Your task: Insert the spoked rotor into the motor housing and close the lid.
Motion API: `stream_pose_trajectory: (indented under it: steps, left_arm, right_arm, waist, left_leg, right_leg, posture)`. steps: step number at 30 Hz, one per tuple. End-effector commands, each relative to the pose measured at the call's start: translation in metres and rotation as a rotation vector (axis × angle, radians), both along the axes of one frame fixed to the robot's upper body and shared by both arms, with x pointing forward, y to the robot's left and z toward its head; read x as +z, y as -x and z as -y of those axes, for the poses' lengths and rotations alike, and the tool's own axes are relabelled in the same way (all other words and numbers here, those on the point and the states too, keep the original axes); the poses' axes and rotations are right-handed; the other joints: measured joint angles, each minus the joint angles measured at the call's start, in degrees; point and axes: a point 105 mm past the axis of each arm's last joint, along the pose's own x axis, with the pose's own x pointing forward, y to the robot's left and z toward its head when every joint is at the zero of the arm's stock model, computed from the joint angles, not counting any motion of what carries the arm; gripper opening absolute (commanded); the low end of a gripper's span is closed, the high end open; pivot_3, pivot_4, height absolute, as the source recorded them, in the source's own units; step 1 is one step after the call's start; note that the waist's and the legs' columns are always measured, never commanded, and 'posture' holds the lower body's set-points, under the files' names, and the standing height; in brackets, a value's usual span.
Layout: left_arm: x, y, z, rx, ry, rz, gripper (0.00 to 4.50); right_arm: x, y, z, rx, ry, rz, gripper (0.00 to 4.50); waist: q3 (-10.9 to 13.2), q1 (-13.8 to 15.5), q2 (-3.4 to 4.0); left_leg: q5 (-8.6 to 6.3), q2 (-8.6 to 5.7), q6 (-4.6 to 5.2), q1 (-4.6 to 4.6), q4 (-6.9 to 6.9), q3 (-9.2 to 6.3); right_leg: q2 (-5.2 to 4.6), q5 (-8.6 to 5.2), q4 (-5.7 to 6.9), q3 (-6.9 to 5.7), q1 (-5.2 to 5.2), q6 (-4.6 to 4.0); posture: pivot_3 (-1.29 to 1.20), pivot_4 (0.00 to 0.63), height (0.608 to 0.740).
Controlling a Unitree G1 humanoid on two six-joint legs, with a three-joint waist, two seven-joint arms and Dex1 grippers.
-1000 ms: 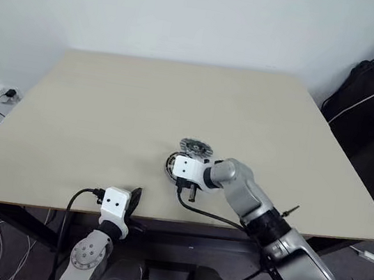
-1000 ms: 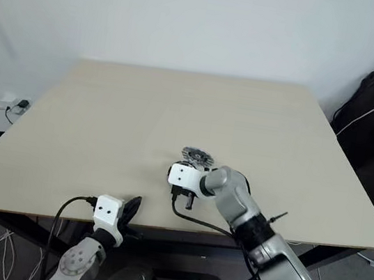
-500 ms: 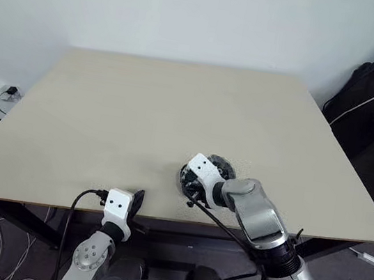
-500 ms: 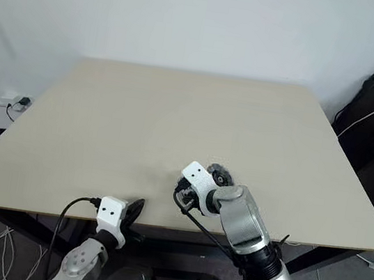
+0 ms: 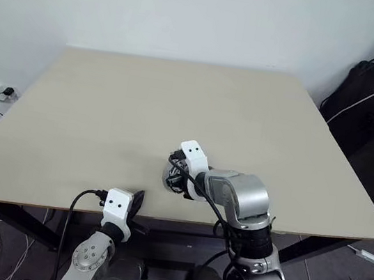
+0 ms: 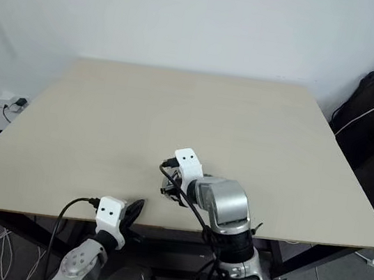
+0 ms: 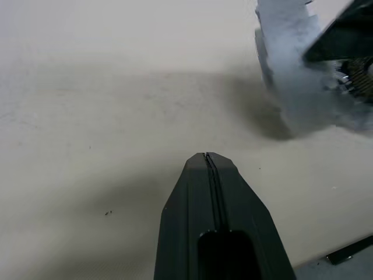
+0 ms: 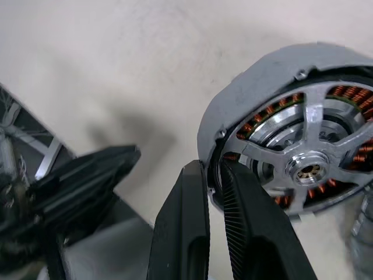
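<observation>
On the pale beige desk (image 5: 108, 100), the right gripper's fingers (image 8: 192, 245), clamped on the round grey copper-wound motor assembly (image 8: 285, 134) by its rim, should hold it level while the left gripper (image 7: 207, 160), pressed together, idles

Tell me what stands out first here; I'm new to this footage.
Near the front edge of the beige wooden table, the right tool is clamped on the rim of a round silver-grey motor assembly, copper windings showing behind silvery spokes, held off the table. The left tool is shut and empty, just left of it.
</observation>
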Motion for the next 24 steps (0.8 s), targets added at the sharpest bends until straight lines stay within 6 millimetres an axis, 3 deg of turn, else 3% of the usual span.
stream_pose_trajectory:
  steps: [1,12,20,22,24]
  left_arm:
    - [0.021,-0.007,0.004,-0.001,0.013,0.07,0.0]
    - [0.024,-0.007,0.002,0.003,0.006,0.068,0.0]
    - [0.022,-0.006,0.001,0.001,0.004,0.066,0.0]
    - [0.022,-0.006,0.001,0.001,0.003,0.066,0.0]
    - [0.021,-0.006,0.0,0.0,0.001,0.065,0.0]
  right_arm:
    - [-0.001,-0.01,-0.007,-0.026,-0.004,0.025,0.09]
    - [-0.025,-0.02,-0.017,-0.039,0.004,-0.002,0.09]
    - [-0.028,-0.024,-0.03,-0.062,-0.075,-0.023,2.62]
    - [-0.013,-0.025,-0.041,-0.058,-0.186,-0.024,3.26]
    - [0.009,-0.026,-0.052,-0.042,-0.318,-0.002,3.26]
  waist:
    - [0.0,-0.06,0.02]
    - [-0.11,-0.11,0.1]
    - [-0.18,-0.42,0.24]
    - [-0.2,-0.47,0.28]
    - [-0.13,-0.46,0.29]
  left_leg:
    - [-0.01,0.0,-0.02,0.0,0.0,0.0]
    - [0.05,-0.04,0.07,0.05,0.0,0.0]
    - [0.08,-0.04,0.05,0.14,0.0,0.0]
    - [0.07,-0.04,-0.03,0.15,0.0,0.0]
    - [0.13,-0.04,-0.08,0.14,0.01,0.0]
  right_leg:
    - [0.0,0.0,0.0,0.0,0.0,0.0]
    - [0.06,0.0,0.0,-0.02,0.06,0.0]
    - [0.07,-0.12,0.01,-0.02,0.15,0.29]
    - [0.05,-0.11,0.01,-0.02,0.17,0.35]
    - [0.03,-0.09,0.01,-0.03,0.18,0.38]
  posture:
    - [0.0,0.0,0.74]
    - [0.0,0.0,0.74]
    - [0.0,0.0,0.74]
    - [0.0,0.0,0.74]
    - [0.0,0.0,0.74]
